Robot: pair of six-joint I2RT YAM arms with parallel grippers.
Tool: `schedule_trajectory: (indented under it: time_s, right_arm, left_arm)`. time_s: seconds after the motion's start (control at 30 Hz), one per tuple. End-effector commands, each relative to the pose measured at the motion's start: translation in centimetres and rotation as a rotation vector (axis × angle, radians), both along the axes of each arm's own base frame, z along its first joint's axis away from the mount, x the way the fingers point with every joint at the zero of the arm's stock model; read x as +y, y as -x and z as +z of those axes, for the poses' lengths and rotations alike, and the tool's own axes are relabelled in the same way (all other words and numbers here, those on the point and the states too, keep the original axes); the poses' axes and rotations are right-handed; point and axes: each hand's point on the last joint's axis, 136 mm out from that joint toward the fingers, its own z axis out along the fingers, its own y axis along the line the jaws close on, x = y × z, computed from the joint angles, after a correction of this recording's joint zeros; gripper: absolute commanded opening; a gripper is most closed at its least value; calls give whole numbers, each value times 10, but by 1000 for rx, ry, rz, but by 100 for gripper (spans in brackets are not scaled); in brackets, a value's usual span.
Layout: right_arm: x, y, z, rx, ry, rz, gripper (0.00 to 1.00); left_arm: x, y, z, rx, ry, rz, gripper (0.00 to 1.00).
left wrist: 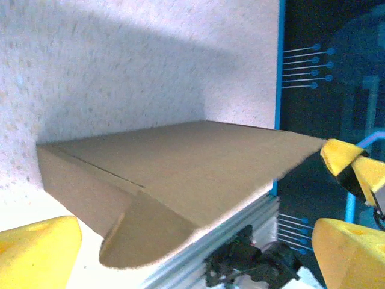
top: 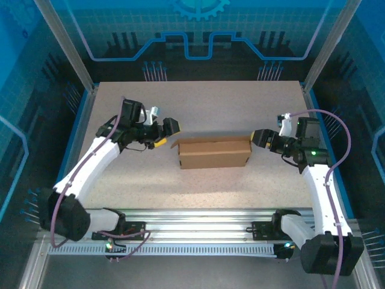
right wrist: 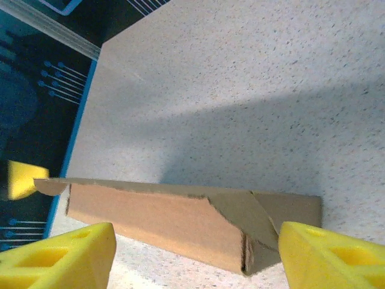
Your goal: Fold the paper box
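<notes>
The paper box point(top: 215, 152) lies near the middle of the table point(top: 198, 102), its long side running left to right, with bare tabletop behind it and in front of it as far as the rail point(top: 198, 220) along the near edge. The left gripper point(top: 167, 129) sits just beside the box's left end, slightly behind its back corner and apart from it. The right gripper point(top: 260, 138) sits at the back corner of the box's right end; contact cannot be told.
</notes>
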Motion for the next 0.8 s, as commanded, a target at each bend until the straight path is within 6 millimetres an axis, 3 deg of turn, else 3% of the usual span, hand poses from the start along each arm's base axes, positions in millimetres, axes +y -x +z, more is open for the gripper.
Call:
schedule_trajectory:
  time_s: [0.0, 0.17, 0.3, 0.5, 0.77]
  right_arm:
    - [-9, -1, -1, -18, 105, 7, 66]
    - [-6, -2, 6, -31, 161, 41, 54]
    - [0, -2, 8, -12, 184, 90, 53]
    - [5, -8, 0, 19, 261, 117, 53]
    - [6, -10, -14, 69, 348, 141, 52]
  left_arm:
    - [13, 2, 3, -128, -110, -38, 98]
    - [11, 8, -4, -131, -183, -98, 85]
    - [6, 9, -4, -185, -269, -166, 80]
    - [-3, 5, -10, -191, -324, -218, 71]
    - [-7, 5, -21, -181, -409, -267, 65]
